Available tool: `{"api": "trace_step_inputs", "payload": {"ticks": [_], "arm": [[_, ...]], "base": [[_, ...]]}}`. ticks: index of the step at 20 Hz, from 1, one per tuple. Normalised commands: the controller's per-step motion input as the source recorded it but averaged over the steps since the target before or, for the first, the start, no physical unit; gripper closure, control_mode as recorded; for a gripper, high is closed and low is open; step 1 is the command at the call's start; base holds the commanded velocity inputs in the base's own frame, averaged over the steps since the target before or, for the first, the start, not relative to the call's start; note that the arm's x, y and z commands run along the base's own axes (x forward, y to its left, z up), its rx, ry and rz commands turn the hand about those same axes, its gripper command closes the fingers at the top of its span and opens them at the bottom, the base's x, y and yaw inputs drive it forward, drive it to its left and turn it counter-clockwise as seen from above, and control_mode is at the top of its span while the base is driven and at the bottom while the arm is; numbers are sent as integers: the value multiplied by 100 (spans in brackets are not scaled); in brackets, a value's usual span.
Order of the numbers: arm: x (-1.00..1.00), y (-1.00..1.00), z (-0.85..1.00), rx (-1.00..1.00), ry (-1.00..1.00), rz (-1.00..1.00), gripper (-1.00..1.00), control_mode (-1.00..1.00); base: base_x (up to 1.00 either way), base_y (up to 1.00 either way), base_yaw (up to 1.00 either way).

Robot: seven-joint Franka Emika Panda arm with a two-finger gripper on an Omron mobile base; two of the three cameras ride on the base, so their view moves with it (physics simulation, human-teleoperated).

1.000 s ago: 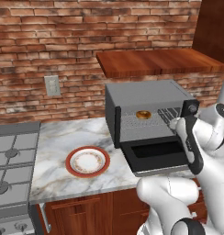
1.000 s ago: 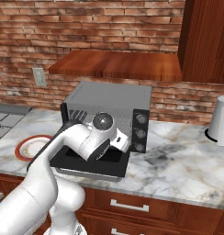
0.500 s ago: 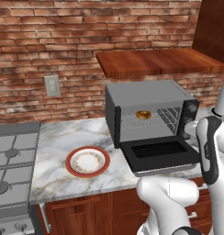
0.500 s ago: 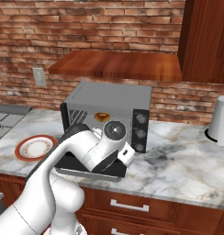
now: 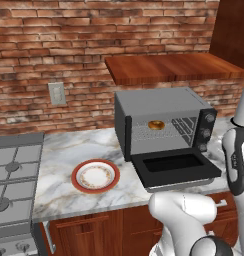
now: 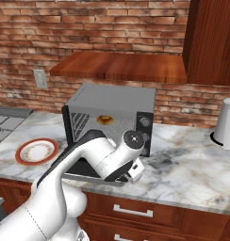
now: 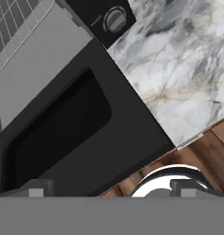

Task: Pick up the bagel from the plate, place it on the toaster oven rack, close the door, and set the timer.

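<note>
Marble counter point(image 5: 64, 150) carries a boxy dark grey toaster oven point(image 5: 159, 107) — golden-brown ring bagel point(image 5: 155, 125) on its silver wire rack point(image 5: 161, 132), door point(image 5: 175, 167) down; red-rimmed white plate point(image 5: 95, 176) bare; two-finger gripper point(image 7: 111, 189) spread wide, grasping nothing.

The door point(image 5: 175, 167) lies fully lowered, flat over the front edge of the counter point(image 5: 59, 150), blocking low access from the front to the toaster oven point(image 5: 164, 122). The oven mouth above it is open; inside, the toaster oven rack point(image 5: 166, 131) spans the cavity with the bagel point(image 5: 155, 125) on it toward the rear. An overhead wooden shelf point(image 5: 174, 67) limits clearance above the oven. Left of the oven, the plate point(image 5: 95, 176) sits near the counter's front edge. Right of the oven, bare marble extends toward a white paper towel roll point(image 6: 226, 123) near the counter's right edge.
</note>
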Motion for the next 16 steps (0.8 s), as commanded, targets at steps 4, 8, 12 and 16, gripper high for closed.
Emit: {"api": "trace_step_inputs", "payload": {"ticks": [4,8,12,16], "arm": [[-8,0,-46,12,8,-1,-100,-100],[-3,0,-35,10,0,0,-100,-100],[-1,0,-28,9,0,0,-100,-100],[0,0,-25,8,0,0,-100,-100]], "base": [[0,0,0],[0,0,0],[0,0,0],[0,0,0]]}}
